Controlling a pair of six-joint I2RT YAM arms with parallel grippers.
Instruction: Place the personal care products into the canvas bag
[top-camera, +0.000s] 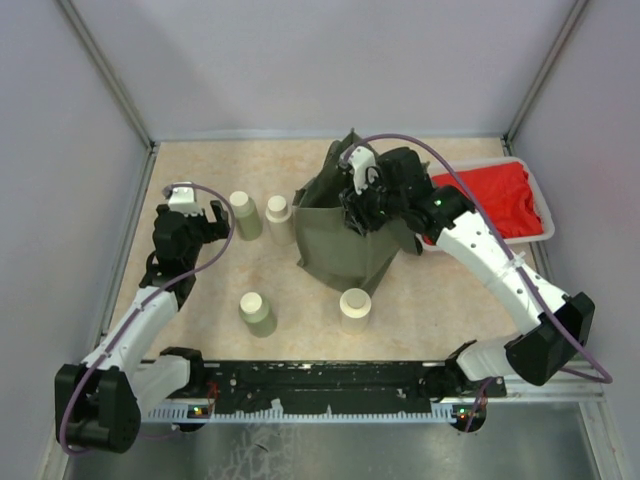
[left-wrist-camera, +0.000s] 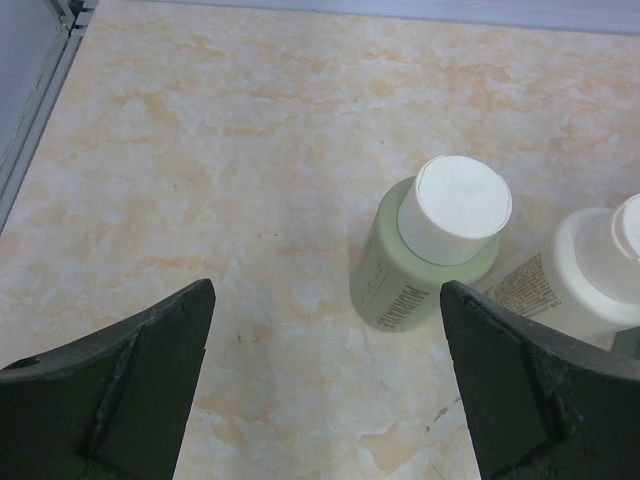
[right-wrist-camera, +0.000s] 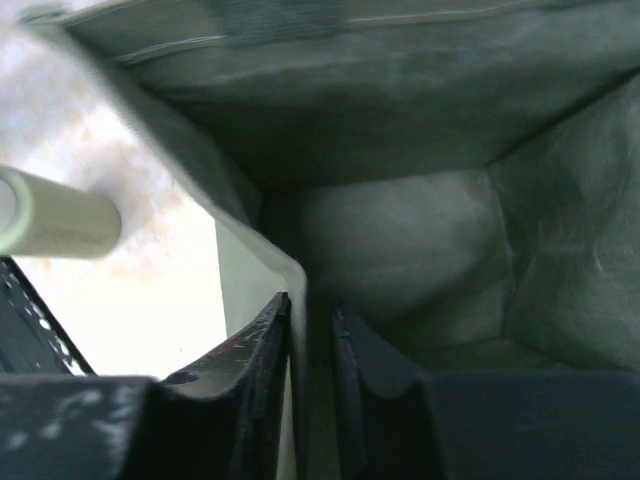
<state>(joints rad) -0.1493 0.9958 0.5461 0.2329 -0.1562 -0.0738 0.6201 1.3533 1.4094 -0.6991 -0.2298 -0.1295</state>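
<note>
Count: 4 bottles, all upright on the table (top-camera: 300, 295). The right wrist view shows none in the canvas bag (top-camera: 345, 250).

Far pair: green bottle (left-wrist-camera: 400, 280) and cream bottle (left-wrist-camera: 575, 285), close side by side, just left of the bag. Near pair: second green bottle (top-camera: 258, 313) and second cream bottle (top-camera: 355, 310), the latter just in front of the bag's near corner.

Left gripper (left-wrist-camera: 325, 290): fingers spread wide, nothing between them, well above the table. The far green bottle sits off-centre, nearer the right-hand finger than the left.

Right gripper (right-wrist-camera: 308, 310): fingers part open and opening, letting go of the bag's side wall at the rim; the mouth stands open. 1 pale green bottle shows outside that wall; which one cannot be told.

Step in hand, as judged: the reach for the far green bottle.

To do it well:
- Shift the left gripper sideways until the bottle is centred between the fingers.
- Seat the pads on the green body, below the cap.
- Mind the cream neighbour; the gap there looks tight, and a finger could tip it.
- Right arm lets go of the rim gently, so the opening does not sag.
</note>
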